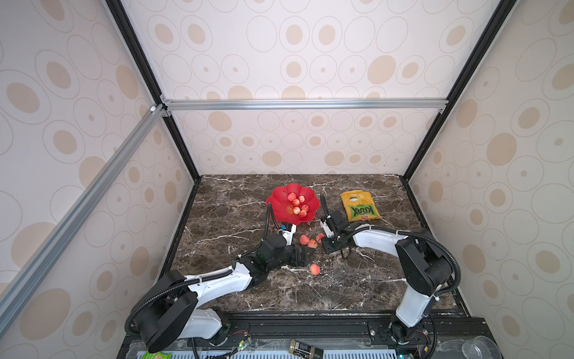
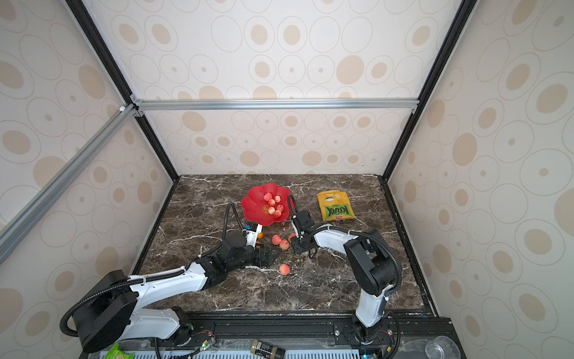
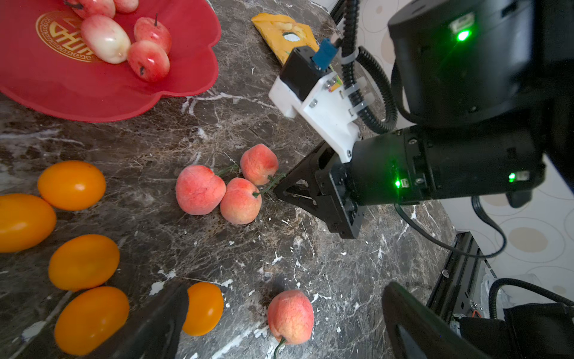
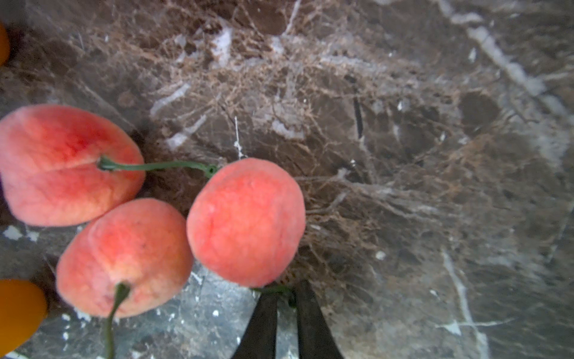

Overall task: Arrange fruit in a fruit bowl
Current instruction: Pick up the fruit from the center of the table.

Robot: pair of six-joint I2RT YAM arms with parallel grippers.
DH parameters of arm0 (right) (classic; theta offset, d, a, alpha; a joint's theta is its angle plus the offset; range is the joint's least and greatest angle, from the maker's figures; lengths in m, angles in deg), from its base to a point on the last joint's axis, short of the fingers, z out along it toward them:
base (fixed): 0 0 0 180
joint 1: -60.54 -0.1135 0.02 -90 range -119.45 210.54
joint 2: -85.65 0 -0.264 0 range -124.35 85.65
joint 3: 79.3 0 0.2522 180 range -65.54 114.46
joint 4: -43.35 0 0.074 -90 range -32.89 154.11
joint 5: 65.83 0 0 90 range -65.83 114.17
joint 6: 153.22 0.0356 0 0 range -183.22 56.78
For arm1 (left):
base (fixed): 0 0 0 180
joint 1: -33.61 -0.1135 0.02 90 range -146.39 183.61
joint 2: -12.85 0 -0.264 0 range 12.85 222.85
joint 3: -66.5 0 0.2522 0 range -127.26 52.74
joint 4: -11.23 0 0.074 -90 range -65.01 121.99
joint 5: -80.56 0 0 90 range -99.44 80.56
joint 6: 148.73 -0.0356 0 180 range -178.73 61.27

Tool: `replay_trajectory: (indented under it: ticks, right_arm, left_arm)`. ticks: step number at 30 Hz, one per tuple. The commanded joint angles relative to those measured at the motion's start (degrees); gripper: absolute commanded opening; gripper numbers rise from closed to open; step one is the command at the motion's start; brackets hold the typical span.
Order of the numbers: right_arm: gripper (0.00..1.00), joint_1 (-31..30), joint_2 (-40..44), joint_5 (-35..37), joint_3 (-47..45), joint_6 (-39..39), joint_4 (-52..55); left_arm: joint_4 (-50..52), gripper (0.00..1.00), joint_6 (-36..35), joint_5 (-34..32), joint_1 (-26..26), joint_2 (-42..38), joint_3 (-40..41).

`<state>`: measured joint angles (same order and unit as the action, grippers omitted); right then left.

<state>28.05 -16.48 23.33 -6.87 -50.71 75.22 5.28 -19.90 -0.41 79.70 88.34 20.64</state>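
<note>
The red flower-shaped fruit bowl (image 1: 278,206) (image 2: 253,209) (image 3: 62,84) stands at the back middle with several pink fruits (image 1: 296,203) in it. Three pink fruits (image 1: 310,241) (image 3: 217,189) (image 4: 245,222) lie clustered in front of it. My right gripper (image 1: 325,245) (image 4: 285,295) is shut on the green stem of the nearest one. A single pink fruit (image 1: 315,269) (image 3: 290,317) lies on the table between the wide-open fingers of my left gripper (image 1: 302,258) (image 3: 287,292). Several orange fruits (image 3: 71,185) (image 2: 259,235) lie beside the left arm; one (image 3: 203,307) rests against a left finger.
A yellow-green snack bag (image 1: 359,206) lies to the right of the bowl, behind the right arm. A dark bottle (image 1: 306,347) and a clear cup (image 1: 478,346) sit off the front edge. Patterned walls enclose the marble table (image 1: 357,279) on three sides.
</note>
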Motion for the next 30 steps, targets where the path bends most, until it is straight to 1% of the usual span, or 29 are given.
replay_trajectory:
  ticks: [1,11,19,26,30]
  right_arm:
    - [0.15,0.30,-1.64,-0.05,-1.33,-0.12,1.54]
    - [0.08,0.25,-1.66,0.05,-1.28,-0.04,1.58]
    - [0.00,0.31,-1.08,-0.04,-1.17,0.17,1.67]
    - [0.00,0.30,1.75,0.42,-0.93,0.27,2.23]
    - [0.00,0.30,4.41,0.58,-0.82,0.49,2.67]
  left_arm:
    - [-1.05,0.98,0.50,-0.87,0.48,-0.48,0.02]
    - [-0.63,0.98,0.34,-1.13,0.43,-1.03,0.19]
    - [-0.95,0.98,0.33,-1.30,0.50,-0.91,0.00]
    - [-2.12,0.98,0.77,-1.64,0.43,-0.75,-0.33]
    - [-2.79,0.98,0.89,-3.21,0.46,-1.34,-0.42]
